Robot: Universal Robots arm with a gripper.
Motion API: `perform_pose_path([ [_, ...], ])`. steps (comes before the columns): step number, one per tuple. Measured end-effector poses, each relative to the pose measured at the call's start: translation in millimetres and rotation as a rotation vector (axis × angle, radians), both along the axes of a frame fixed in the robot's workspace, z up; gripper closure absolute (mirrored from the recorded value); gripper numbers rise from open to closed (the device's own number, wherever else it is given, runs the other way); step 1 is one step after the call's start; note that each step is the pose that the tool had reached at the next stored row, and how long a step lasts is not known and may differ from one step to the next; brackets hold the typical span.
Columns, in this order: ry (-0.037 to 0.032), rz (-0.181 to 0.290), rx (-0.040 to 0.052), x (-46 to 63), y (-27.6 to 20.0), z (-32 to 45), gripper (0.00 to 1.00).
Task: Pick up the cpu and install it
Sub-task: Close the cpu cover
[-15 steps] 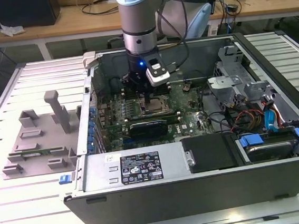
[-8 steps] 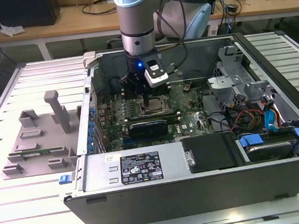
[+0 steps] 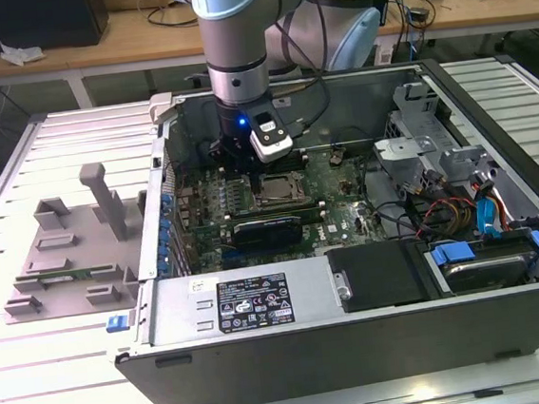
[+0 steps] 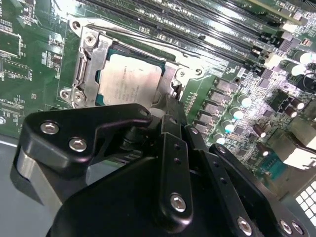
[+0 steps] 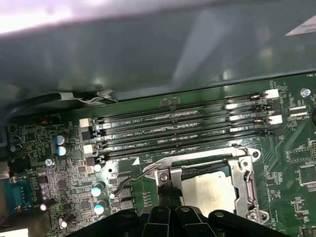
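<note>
The cpu [image 3: 276, 190] lies flat inside the motherboard socket, its silver-grey top showing in both wrist views [image 4: 129, 81] [image 5: 207, 192]. A metal socket frame [image 4: 89, 64] [image 5: 244, 173] surrounds it, and a thin wire lever [image 5: 140, 172] runs off one corner. My gripper [image 3: 246, 161] is down inside the open computer case, right beside the socket. Its black fingers [image 4: 168, 106] [image 5: 168, 200] are together, their tips at the socket's edge, and nothing is held between them.
Memory slots [image 5: 182, 128] run alongside the socket. A long black expansion card [image 3: 267, 229] lies just in front of it, then the power supply [image 3: 250, 299]. Cables and drives [image 3: 485, 262] fill the exterior view's right. A grey fixture [image 3: 74, 249] sits outside the case.
</note>
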State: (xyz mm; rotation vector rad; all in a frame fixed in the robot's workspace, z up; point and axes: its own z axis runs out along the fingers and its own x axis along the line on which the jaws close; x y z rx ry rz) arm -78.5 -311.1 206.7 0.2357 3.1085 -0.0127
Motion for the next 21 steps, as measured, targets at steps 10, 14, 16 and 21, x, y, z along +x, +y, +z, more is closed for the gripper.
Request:
perform_pose_path([
  [10, -0.0002, 0.0, 0.0003, -0.1, 0.1, 5.4, 0.89],
  [14, -0.0002, 0.0, 0.0004, 4.5, 0.1, 6.4, 0.89],
  [16, -0.0002, 0.001, 0.0003, 11.3, 0.1, 6.2, 0.89],
  [21, -0.0002, 0.022, 0.0003, 19.4, 0.2, 4.0, 0.89],
])
